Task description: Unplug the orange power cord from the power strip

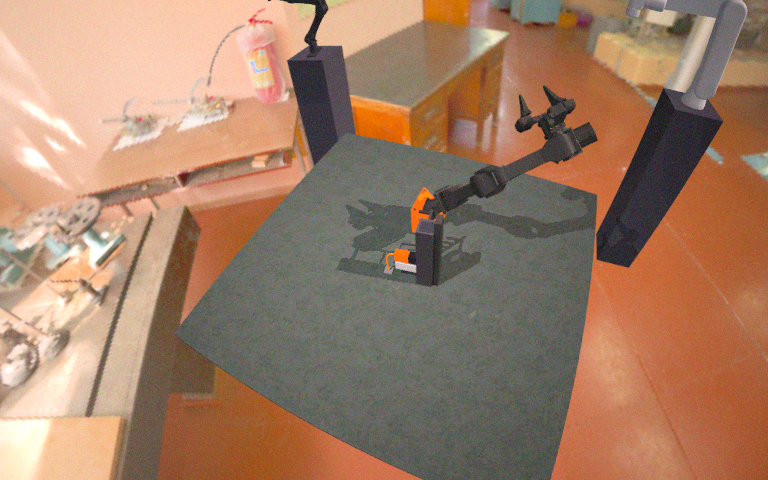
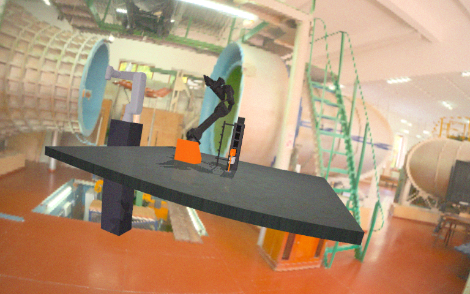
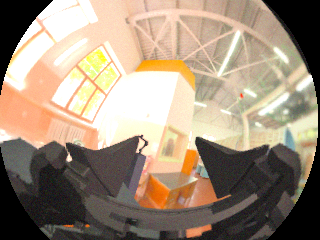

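Note:
The power strip is a dark upright column with several square openings. The orange plug is low on its side, with a dark part that meets the column; how deep it sits cannot be told. The orange cord curves down from it to a small grey plate at the table. A white block is just below the plug. My gripper is open and empty, high in the air, well away from plug, cord and strip.
The arm's orange base stands on the dark table close to the strip. A thin dark rack stands beside the strip. Dark pillars with other arms stand beyond the table.

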